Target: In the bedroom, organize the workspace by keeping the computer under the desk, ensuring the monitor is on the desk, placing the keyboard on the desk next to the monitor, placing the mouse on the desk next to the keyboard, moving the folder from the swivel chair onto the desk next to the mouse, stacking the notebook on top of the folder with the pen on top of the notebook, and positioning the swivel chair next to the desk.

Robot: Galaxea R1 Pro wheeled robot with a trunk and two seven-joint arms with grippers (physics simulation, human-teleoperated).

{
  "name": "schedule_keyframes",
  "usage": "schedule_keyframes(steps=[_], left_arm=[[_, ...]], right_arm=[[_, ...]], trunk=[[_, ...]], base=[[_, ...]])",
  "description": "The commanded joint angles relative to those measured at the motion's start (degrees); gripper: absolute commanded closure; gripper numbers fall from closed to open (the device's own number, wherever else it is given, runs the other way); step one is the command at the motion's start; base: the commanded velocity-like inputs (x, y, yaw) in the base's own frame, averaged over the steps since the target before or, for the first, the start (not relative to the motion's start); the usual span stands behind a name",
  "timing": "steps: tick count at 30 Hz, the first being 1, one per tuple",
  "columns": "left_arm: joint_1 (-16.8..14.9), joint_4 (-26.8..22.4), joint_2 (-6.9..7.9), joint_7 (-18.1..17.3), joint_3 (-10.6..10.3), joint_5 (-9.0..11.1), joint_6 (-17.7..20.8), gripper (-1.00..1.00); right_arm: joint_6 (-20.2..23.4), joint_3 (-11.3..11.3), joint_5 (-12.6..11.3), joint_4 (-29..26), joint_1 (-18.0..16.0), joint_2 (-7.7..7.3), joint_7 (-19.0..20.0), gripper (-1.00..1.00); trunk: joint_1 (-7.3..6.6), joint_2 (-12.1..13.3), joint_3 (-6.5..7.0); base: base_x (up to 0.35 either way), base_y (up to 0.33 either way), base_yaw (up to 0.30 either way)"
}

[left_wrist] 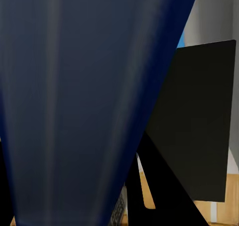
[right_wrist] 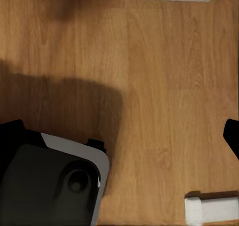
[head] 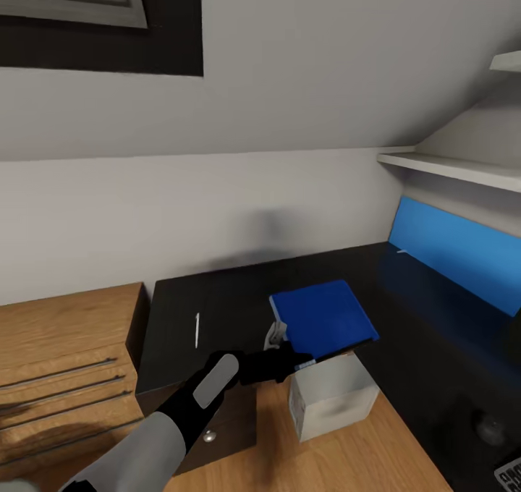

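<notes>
Item: blue folder (head: 323,319), which we record held at its near corner by the left gripper (head: 284,362), whose fingers are pinched on it; the folder lies roughly flat and hangs over the near edge of the black worktop (head: 217,297), with part of it above the white computer case (head: 331,398) standing on the wooden floor (head: 340,463) just in front of that edge. In the left wrist view the folder's blue cover (left_wrist: 74,101) runs close along the camera, with the dark monitor panel beyond it. Surroundings: we note a thin white pen (head: 197,330) lying on the worktop to the left of the folder, apart from it; a wooden drawer unit (head: 65,362) with dark bar handles abutting the worktop's left end; a blue panel (head: 456,253) along the right wall above the worktop's far arm; white shelves (head: 449,166) higher on that wall; and a dark window frame (head: 101,22) at the upper left. The right wrist view looks down on wooden floor, the robot's dark base (right_wrist: 50,186), and white objects at two margins that we cannot identify. Right gripper: we cannot tell whether it is spread or closed.
</notes>
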Motion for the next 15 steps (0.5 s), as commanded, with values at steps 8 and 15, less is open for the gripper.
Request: schedule_keyframes(steps=[8, 15], left_arm=[[-0.1, 0.3, 0.08, -0.1, 0.0, 0.1, 0.0, 1.00], [-0.1, 0.7, 0.02, -0.1, 0.0, 0.0, -0.1, 1.00]], right_arm=[[-0.1, 0.1, -0.7, -0.2, 0.1, -0.24, -0.5, -1.00], [0.1, 0.2, -1.2, -0.2, 0.1, 0.05, -1.0, -1.00]], trunk=[[-1.74, 3.2, 1.37], [-3.28, 6.0, 2.62]], base=[[0.000, 0.000, -0.295], [0.000, 0.000, -0.295]])
